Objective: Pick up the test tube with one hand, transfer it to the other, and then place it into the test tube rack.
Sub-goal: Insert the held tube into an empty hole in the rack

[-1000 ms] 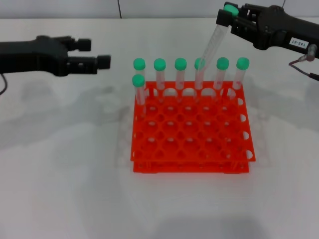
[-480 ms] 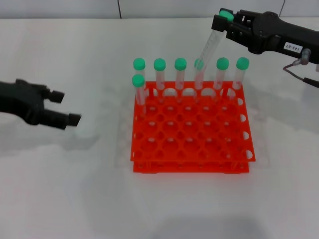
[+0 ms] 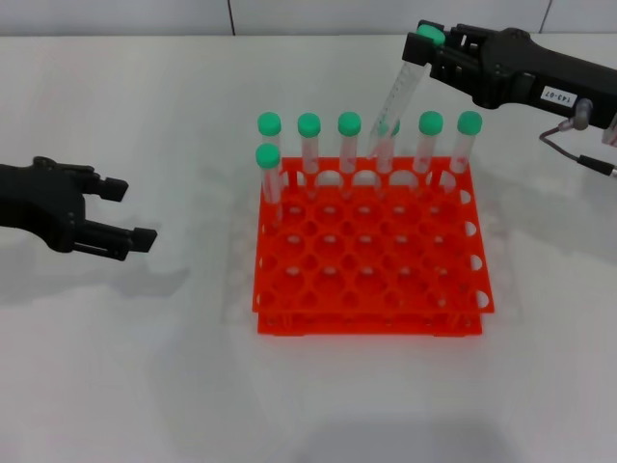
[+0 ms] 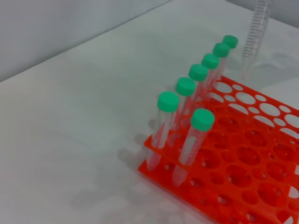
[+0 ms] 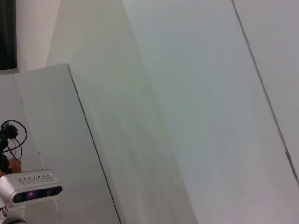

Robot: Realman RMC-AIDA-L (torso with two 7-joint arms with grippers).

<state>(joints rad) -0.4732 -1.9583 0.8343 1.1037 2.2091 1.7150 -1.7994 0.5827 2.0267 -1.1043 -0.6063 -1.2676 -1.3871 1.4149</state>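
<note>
Upper right: right gripper (image 3: 431,50) clamps tilted tube (image 3: 396,93) above rack (image 3: 371,251); mid-left: left gripper (image 3: 130,212) open, empty.

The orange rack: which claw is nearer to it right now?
Right. The right claw holds the test tube tilted just above the test tube rack's back row; the left claw, open, sits well off to the rack's left.

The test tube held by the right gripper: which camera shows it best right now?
The head view: the test tube shows whole, tilted, its cap in the right gripper, its tip over the test tube rack's back row. The left wrist view shows only its lower part. The right wrist view shows none.
</note>
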